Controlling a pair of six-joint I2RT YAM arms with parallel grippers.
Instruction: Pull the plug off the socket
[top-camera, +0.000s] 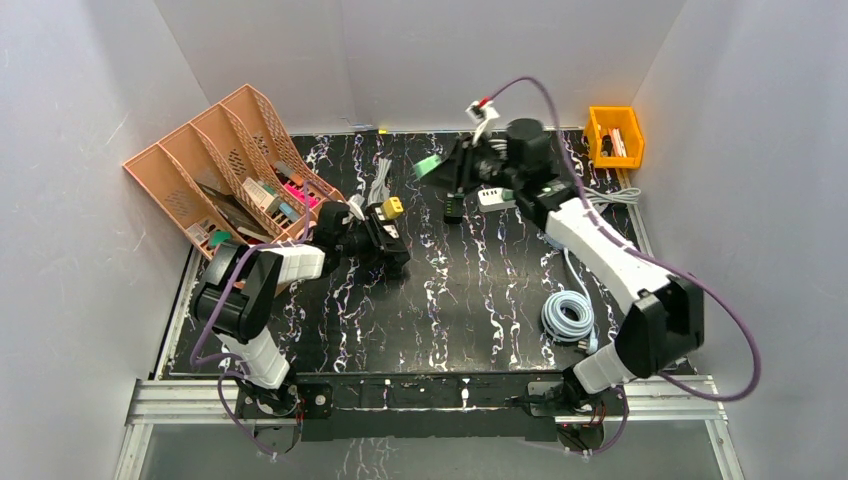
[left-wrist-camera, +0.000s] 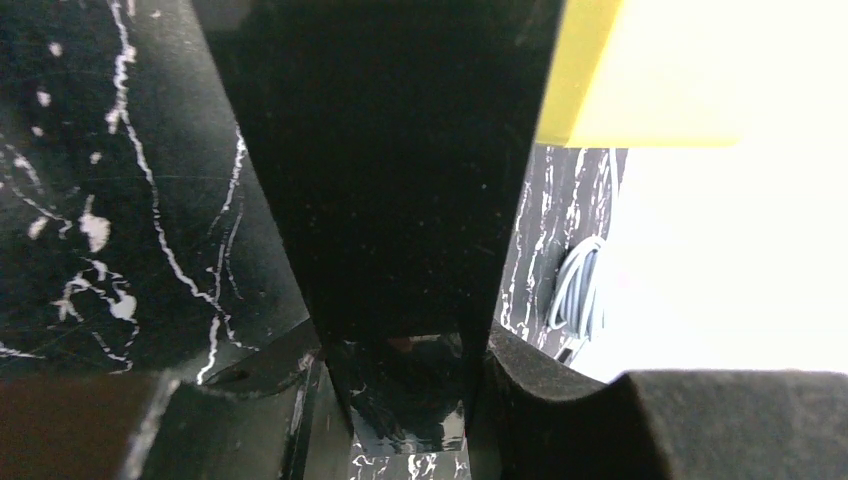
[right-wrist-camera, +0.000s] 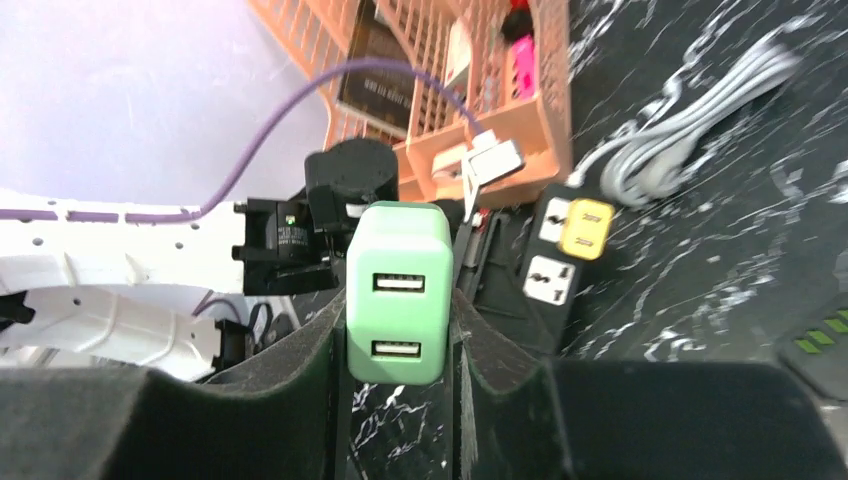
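Note:
The black power strip (top-camera: 388, 240) lies on the table left of centre, with a yellow plug (top-camera: 393, 208) still seated in its far end. My left gripper (top-camera: 365, 238) is shut on the strip; in the left wrist view the strip (left-wrist-camera: 390, 180) fills the space between the fingers (left-wrist-camera: 560, 390). My right gripper (top-camera: 445, 170) is shut on a green two-port USB plug (top-camera: 428, 166) and holds it in the air, clear of the strip. In the right wrist view the green plug (right-wrist-camera: 398, 290) sits between the pads, and the strip (right-wrist-camera: 553, 265) lies beyond it.
A peach file organizer (top-camera: 230, 165) stands at the back left. An orange bin (top-camera: 614, 135) sits at the back right. A coiled grey cable (top-camera: 568, 315) lies front right, a grey cord (top-camera: 380, 185) behind the strip, and a white adapter (top-camera: 495, 197) under the right wrist.

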